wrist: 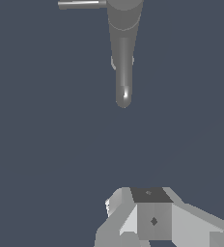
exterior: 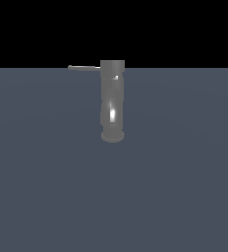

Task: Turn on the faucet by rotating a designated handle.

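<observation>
The faucet (exterior: pixel 112 101) is an upright dull-grey cylinder on a wider round foot, with a bright glint low on its body. Its handle (exterior: pixel 84 67), a thin grey rod, sticks out from the top toward the exterior view's left. The wrist view looks along the faucet (wrist: pixel 124 53) from its top end, with the handle (wrist: pixel 82 4) at the picture's edge. My gripper (wrist: pixel 144 198) shows only as grey and white blocks, well apart from the faucet and touching nothing. Its fingers' spacing is unclear. A small white speck (exterior: pixel 116 77) sits on the faucet's upper body.
A flat blue-grey floor (exterior: pixel 185 187) spreads around the faucet. Above its far edge the background is black. No other objects are in view.
</observation>
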`<state>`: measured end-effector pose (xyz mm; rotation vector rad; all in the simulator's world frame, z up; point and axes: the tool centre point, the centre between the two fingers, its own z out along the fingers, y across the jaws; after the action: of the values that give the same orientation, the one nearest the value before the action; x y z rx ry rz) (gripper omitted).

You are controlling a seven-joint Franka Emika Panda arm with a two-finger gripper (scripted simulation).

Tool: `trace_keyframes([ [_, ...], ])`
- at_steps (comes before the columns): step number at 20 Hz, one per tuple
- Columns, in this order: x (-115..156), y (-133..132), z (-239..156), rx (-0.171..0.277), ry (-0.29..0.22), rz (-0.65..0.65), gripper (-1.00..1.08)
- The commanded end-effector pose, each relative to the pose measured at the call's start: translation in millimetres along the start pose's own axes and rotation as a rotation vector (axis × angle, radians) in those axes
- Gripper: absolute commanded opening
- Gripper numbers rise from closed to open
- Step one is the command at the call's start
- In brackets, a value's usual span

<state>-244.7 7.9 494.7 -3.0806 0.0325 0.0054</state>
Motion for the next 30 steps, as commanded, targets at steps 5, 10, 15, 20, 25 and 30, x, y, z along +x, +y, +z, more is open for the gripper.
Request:
trace_keyframes([
  [5, 26.2, -4.4, -0.3, 0.023, -0.006, 0.098, -1.00],
  [10, 55.7, -9.6, 1.8, 0.044, -0.014, 0.210, -1.00],
  [15, 87.3, -15.6, 7.1, 0.060, -0.025, 0.331, -1.00],
  [20, 119.2, -22.1, 15.5, 0.070, -0.037, 0.454, -1.00],
  [25, 150.8, -29.2, 27.0, 0.074, -0.048, 0.580, -1.00],
  [30, 181.9, -37.1, 41.5, 0.071, -0.056, 0.706, -1.00],
])
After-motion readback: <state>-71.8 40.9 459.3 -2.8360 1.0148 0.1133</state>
